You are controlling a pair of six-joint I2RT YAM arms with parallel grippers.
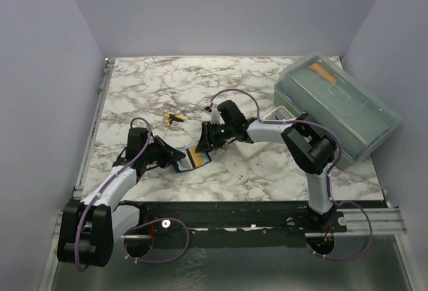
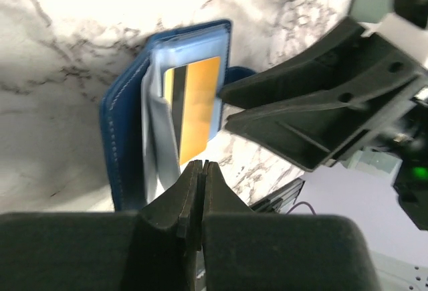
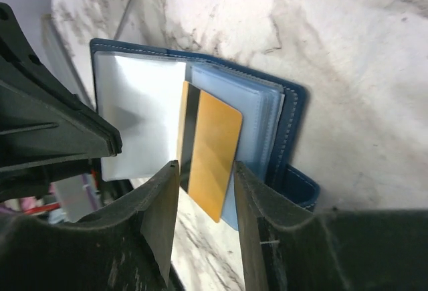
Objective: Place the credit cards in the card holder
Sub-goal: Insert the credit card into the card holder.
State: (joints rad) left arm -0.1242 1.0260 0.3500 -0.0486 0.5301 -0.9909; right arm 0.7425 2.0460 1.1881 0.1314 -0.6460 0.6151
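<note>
Partly out of sight inside open card holder [image 3: 295,125]: golden card [image 3: 212,152].

Your top external cam sits high above and behind the arm bases [image 1: 83,234], tilted down and forward, so you get the whole marble table [image 1: 267,170], just with everything small. The left wrist cam rides right behind the left gripper [image 2: 200,168] and stares along it, super close on the open card holder [image 2: 124,137]. The right wrist cam does the same from the opposite side, over the right gripper [image 3: 206,170]. Both wrist views share the card holder and its golden card [image 2: 200,97], and each catches the other arm's fingers [image 2: 301,134]. The top view covers that same spot mid-table.
</note>
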